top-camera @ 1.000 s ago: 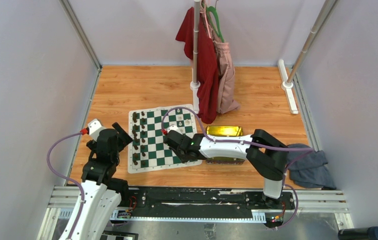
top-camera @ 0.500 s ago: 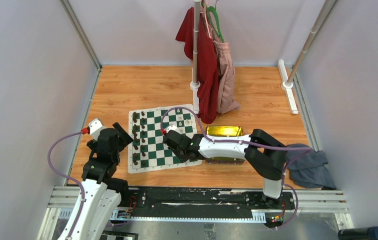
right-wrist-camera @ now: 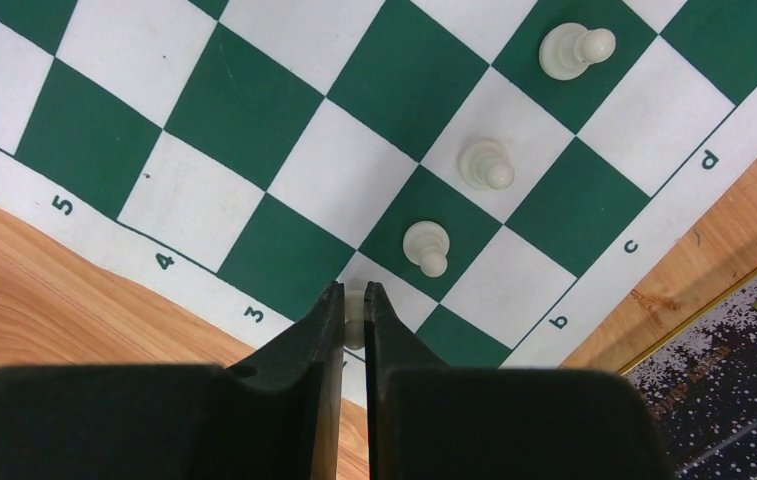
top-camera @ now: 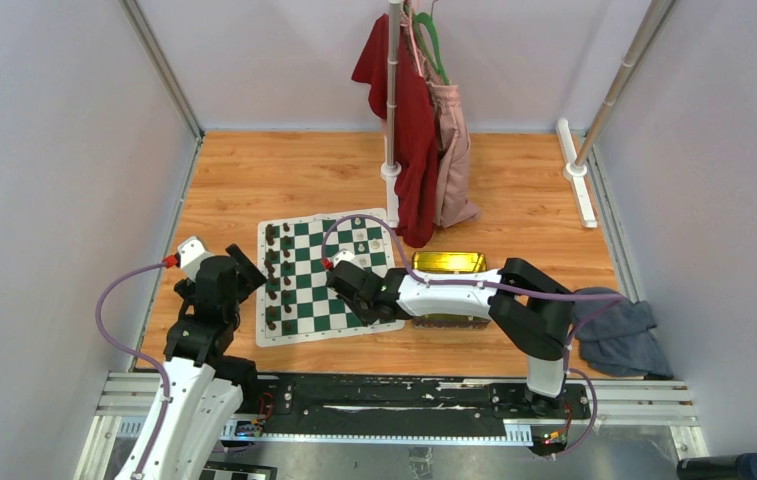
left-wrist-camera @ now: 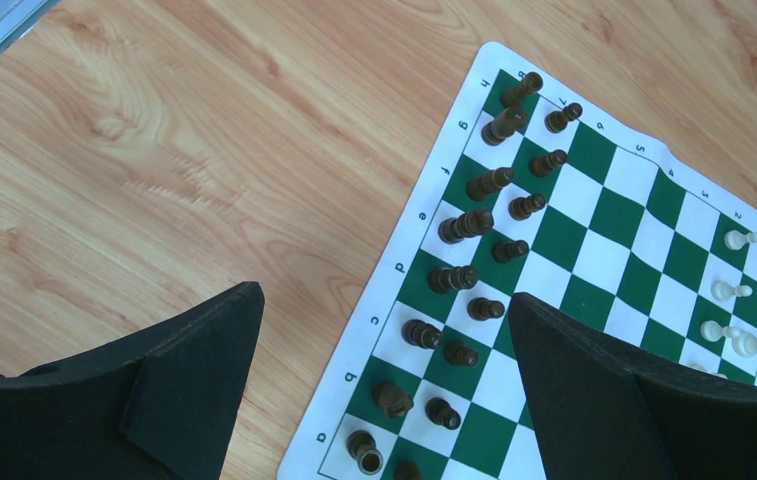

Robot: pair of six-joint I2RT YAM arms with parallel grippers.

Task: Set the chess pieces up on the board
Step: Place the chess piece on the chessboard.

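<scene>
Right wrist: my right jaws, nearly together, pinch a cream chess piece [right-wrist-camera: 354,320] at the board [right-wrist-camera: 254,100] edge. Left jaws gape empty.

Middle files of the board [top-camera: 319,290] are seen bare, so passage is offered there. The left side is blocked by two rows of dark chessmen [top-camera: 276,278]. The right side is crowded by a line of cream pawns [right-wrist-camera: 484,165] and the right pincer [right-wrist-camera: 354,305], clamped on a cream piece [right-wrist-camera: 354,312], arm laid over the yellow tray [top-camera: 449,262]. Bare tabletop [top-camera: 224,200] is found left of the board, below the wide-spread left pincer [left-wrist-camera: 384,305]. The far right corner is hemmed by hanging clothes [top-camera: 414,140].
</scene>
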